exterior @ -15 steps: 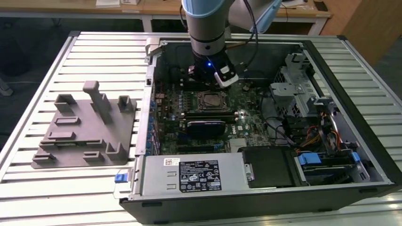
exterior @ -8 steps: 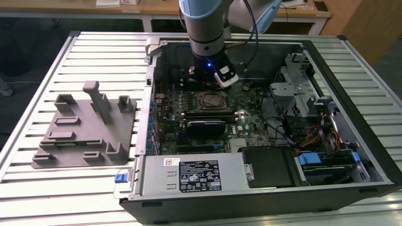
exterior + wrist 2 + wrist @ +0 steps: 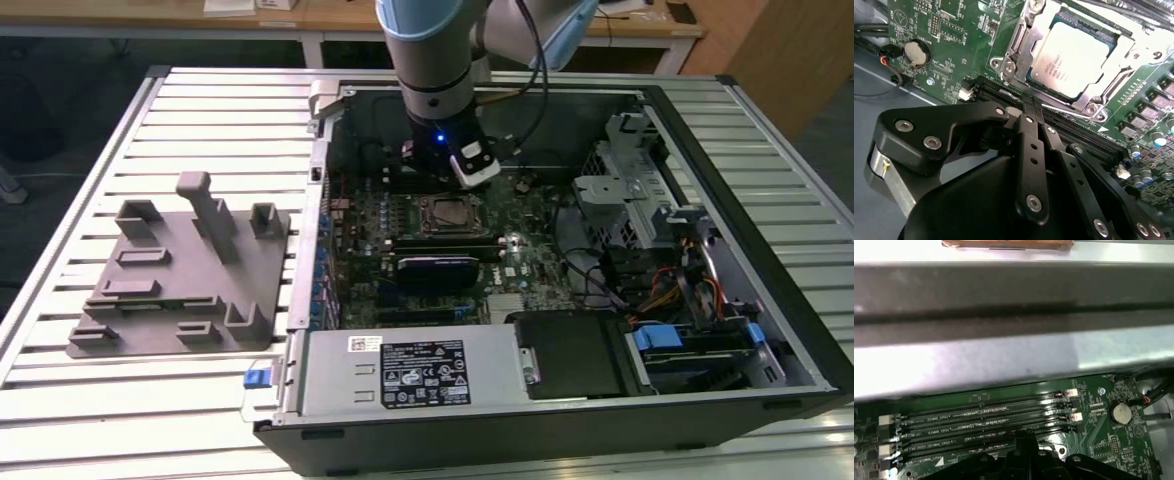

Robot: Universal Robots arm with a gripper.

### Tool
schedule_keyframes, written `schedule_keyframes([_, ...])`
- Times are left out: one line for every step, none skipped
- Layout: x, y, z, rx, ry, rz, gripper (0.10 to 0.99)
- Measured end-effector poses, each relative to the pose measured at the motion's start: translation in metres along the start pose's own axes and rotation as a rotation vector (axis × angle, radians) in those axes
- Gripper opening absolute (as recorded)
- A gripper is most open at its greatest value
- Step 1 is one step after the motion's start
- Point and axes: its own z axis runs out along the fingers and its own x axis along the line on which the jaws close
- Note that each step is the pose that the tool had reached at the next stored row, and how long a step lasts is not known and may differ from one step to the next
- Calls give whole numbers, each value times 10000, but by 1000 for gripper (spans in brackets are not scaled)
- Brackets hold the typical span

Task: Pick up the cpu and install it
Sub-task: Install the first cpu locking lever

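Grey plastic fixture sits on the slatted table at the exterior view's left; further right, the open computer case. The cpu, square, silvery and flat, lies face-up in the motherboard socket, corners skewed in the second wrist view. The arm stands vertical above; gripper fingers pinched together, holding nothing, tips just beside the socket.

Exterior view high over open computer case, both wrist views close on motherboard, perhaps facing opposite ways
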Motion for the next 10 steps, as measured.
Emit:
schedule_keyframes([5, 10, 3, 3, -3, 15, 106])
schedule_keyframes([9, 19, 6, 5, -6, 27, 106])
schedule_keyframes([11, 26, 9, 6, -9, 39, 106])
schedule_keyframes([13, 31, 11, 8, -11, 49, 106])
schedule_keyframes([14, 34, 12, 10, -13, 57, 106])
schedule_keyframes([14, 34, 12, 12, -14, 64, 106])
schedule_keyframes([14, 33, 13, 18, -17, 75, 106])
schedule_keyframes([14, 34, 15, 24, -26, 89, 106])
schedule_keyframes([15, 33, 20, 30, -36, 106, 106])
schedule_keyframes([16, 31, 25, 36, -47, 129, 106])
